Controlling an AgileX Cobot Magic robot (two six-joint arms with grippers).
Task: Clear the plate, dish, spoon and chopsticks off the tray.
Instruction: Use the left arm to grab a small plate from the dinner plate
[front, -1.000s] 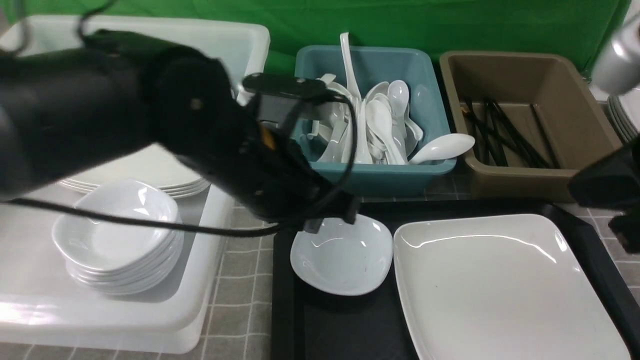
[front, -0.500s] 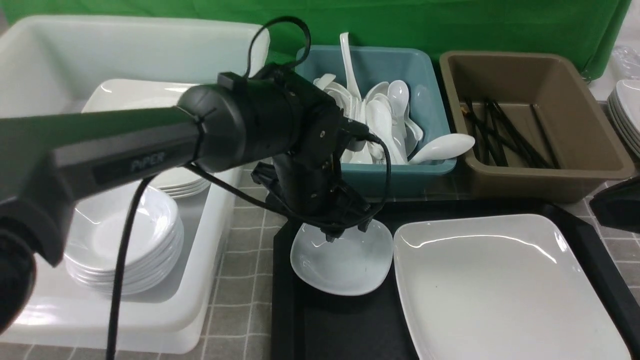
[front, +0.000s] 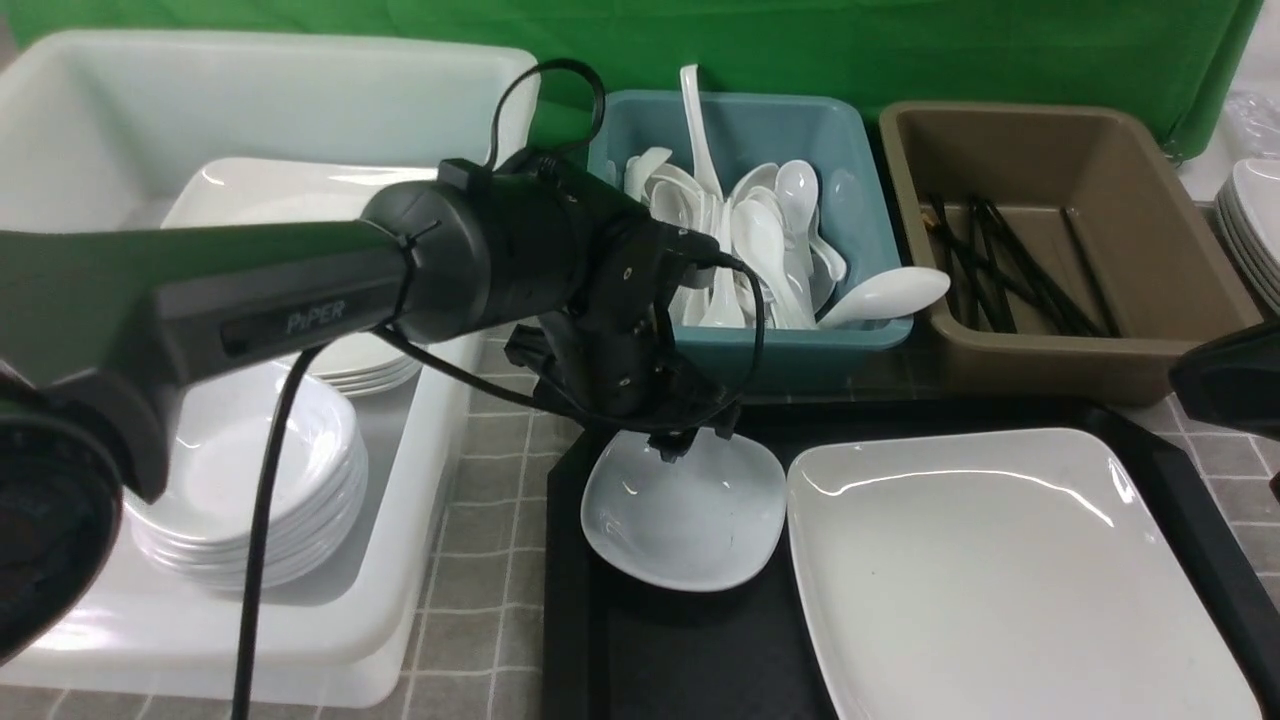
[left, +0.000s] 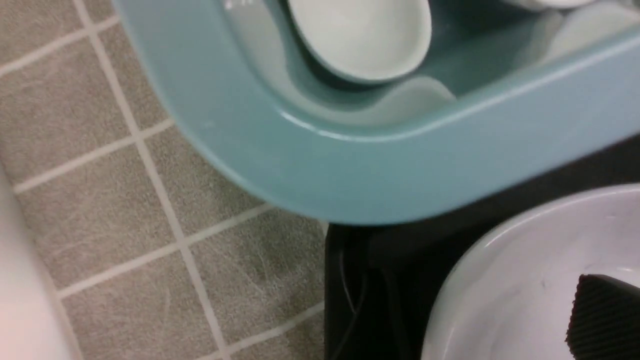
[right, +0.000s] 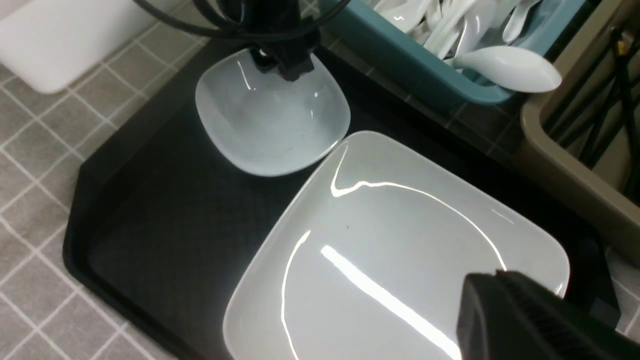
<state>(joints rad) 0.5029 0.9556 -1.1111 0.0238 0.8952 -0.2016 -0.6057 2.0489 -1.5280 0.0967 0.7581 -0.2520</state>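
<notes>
Plate (front: 1000, 570) and dish (front: 690, 520) sit side by side on the black tray (front: 700, 660). The wide white plate fills the tray's right part, and the small deep dish lies just to its left, near the tray's far-left corner. In your right wrist view their rims look to be touching or very nearly so.

Your left gripper (front: 700, 440) hangs at the dish's far rim, pointing down, its two black fingertips standing apart and holding nothing. Your left wrist view catches one ribbed finger pad (left: 605, 315) over the inside of the dish, with the other finger out of frame. You cannot tell whether that pad touches the porcelain.

Your right gripper (right: 495, 305) is closed and carries nothing. Its dark tip shows against the plate's rim in the right wrist view, and in the front view that arm is only a dark shape at the right edge.

Just beyond the tray stands a teal bin (front: 800, 355) heaped with white spoons (front: 760, 240), one of them lying out over its front-right rim. Beside it on the right, a brown bin (front: 1050, 365) holds black chopsticks (front: 1000, 275) on its floor.

Left of the tray, on the grey tiled tabletop (front: 490, 520), a white tub (front: 400, 600) holds a stack of small dishes (front: 240, 490) and, behind it, a stack of large plates (front: 270, 190). More white plates (front: 1250, 220) are stacked at the far right edge. A green cloth (front: 800, 40) closes off the back.
</notes>
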